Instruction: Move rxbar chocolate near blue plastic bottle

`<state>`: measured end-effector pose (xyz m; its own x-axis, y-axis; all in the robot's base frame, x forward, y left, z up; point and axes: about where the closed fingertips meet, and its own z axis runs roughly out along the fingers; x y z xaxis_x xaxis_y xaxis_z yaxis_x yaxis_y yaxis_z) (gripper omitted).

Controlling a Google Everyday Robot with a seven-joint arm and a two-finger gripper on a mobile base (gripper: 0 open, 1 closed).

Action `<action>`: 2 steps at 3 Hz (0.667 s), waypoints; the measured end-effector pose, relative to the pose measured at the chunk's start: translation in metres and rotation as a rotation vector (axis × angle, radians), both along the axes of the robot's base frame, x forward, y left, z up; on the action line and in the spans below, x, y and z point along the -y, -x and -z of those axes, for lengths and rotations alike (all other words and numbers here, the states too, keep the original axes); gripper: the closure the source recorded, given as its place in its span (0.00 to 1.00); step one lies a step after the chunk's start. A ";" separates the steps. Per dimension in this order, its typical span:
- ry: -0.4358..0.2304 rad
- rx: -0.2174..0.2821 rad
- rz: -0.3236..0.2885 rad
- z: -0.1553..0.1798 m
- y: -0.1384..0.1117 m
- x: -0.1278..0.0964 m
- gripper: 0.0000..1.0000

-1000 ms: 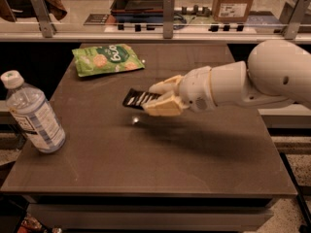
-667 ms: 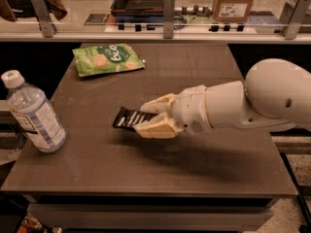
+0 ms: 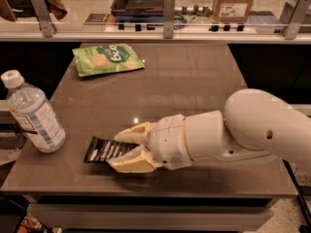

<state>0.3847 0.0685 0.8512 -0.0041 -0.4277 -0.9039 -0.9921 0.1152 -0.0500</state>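
My claw (image 3: 116, 150) sits low over the front left part of the counter (image 3: 189, 81), and it is clamped on the rxbar chocolate (image 3: 103, 149). One cream finger (image 3: 132, 132) lies along the bar's far edge and the other along its near edge, so the bar's right end is pinched between them. Its left end sticks out toward the counter's left side. The black wrapper with its white stripes lies flat and very close to the surface. I cannot tell whether it rests on the counter or hangs just above it.

The blue plastic bottle (image 3: 35, 114) stands upright at the left edge of the counter, white cap (image 3: 12, 78) on top and the pale label facing me. The bar's free end points toward the bottle's base. The two are near each other but apart, with a strip of bare counter between them.

My white arm (image 3: 252, 130) reaches in from the right, across the right edge of the counter, and its thick rounded body hides the surface beneath it.

At the far left corner of the counter lies a green snack pouch (image 3: 108, 58), flat and well apart from both the bar and the bottle. Beyond the counter runs a rail with upright posts (image 3: 168, 13), and behind it a cardboard box (image 3: 234, 3) stands on the floor.
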 end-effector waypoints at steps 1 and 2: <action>-0.017 0.019 -0.034 0.007 0.004 -0.022 1.00; -0.037 0.040 -0.038 0.012 0.000 -0.045 1.00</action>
